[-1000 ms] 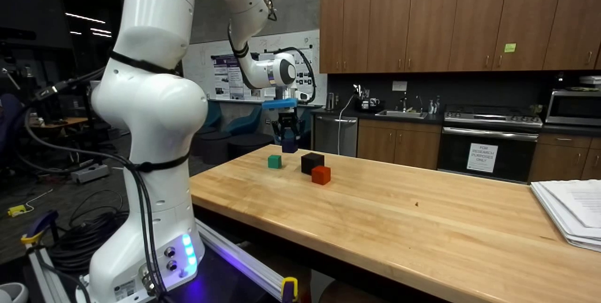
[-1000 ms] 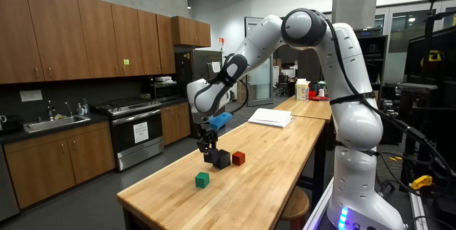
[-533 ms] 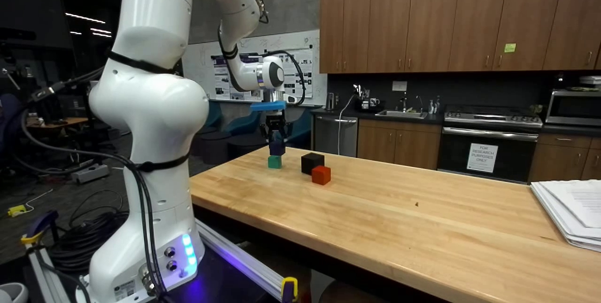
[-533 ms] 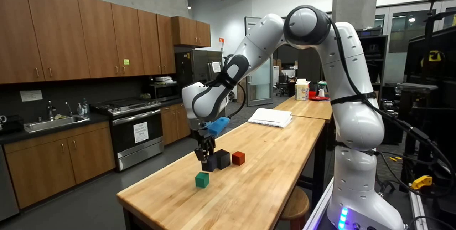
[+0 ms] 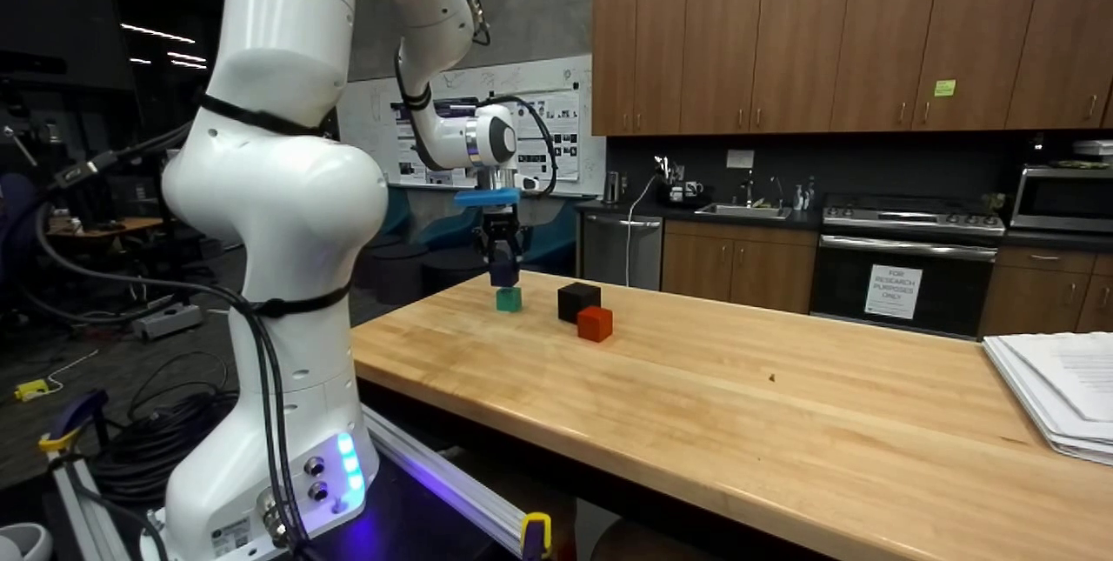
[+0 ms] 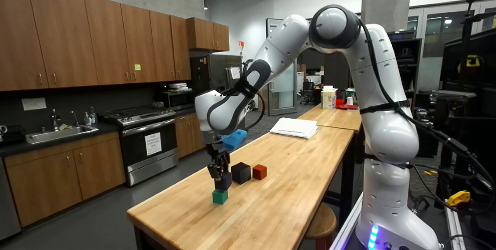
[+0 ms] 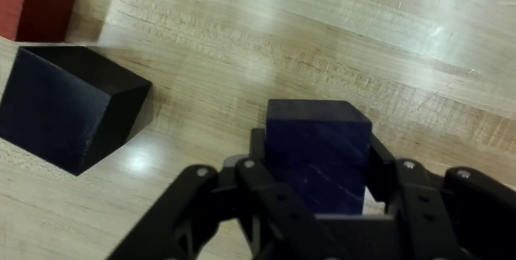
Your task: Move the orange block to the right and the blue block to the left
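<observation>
My gripper (image 7: 317,147) is shut on the dark blue block (image 7: 318,155), with a finger on each side of it. In both exterior views the blue block (image 5: 504,272) (image 6: 223,182) is held above the table, its lower edge overlapping the top of the green block (image 5: 509,300) (image 6: 220,197). I cannot tell whether the two touch. The green block does not show in the wrist view. The orange block (image 5: 595,324) (image 6: 259,172) rests on the table, close to the larger black block (image 5: 579,302) (image 6: 241,173). It shows partly at the wrist view's upper left (image 7: 44,8).
The black block (image 7: 56,107) stands on the table between the held block and the orange block in the wrist view. A stack of papers (image 5: 1061,387) (image 6: 295,127) lies at the far end of the wooden table (image 5: 739,422). The table's edge is near the gripper.
My gripper has carried the blue block away from the black block to the green block, moving left in both exterior views. The orange, black and green blocks have not moved.
</observation>
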`<state>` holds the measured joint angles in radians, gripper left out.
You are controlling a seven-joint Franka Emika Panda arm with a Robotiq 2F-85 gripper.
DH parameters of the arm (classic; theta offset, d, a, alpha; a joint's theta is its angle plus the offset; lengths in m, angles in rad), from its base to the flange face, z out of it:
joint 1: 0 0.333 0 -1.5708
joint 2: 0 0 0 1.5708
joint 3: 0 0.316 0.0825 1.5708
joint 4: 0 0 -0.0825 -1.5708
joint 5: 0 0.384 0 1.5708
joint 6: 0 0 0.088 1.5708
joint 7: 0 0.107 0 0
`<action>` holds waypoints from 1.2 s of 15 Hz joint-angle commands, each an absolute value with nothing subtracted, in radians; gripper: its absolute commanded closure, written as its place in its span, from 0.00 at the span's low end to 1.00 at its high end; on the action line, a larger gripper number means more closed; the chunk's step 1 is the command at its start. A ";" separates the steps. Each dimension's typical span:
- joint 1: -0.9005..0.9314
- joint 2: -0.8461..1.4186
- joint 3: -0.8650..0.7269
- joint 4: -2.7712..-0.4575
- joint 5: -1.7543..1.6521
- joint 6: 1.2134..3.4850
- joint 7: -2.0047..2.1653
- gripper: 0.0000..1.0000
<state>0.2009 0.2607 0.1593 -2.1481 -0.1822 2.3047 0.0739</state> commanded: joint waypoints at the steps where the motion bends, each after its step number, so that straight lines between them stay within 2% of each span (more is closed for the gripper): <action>1: 0.208 0.257 0.161 -2.158 -0.175 2.318 0.072 0.69; 18: 0.210 0.307 0.162 -2.106 -0.182 2.325 0.036 0.69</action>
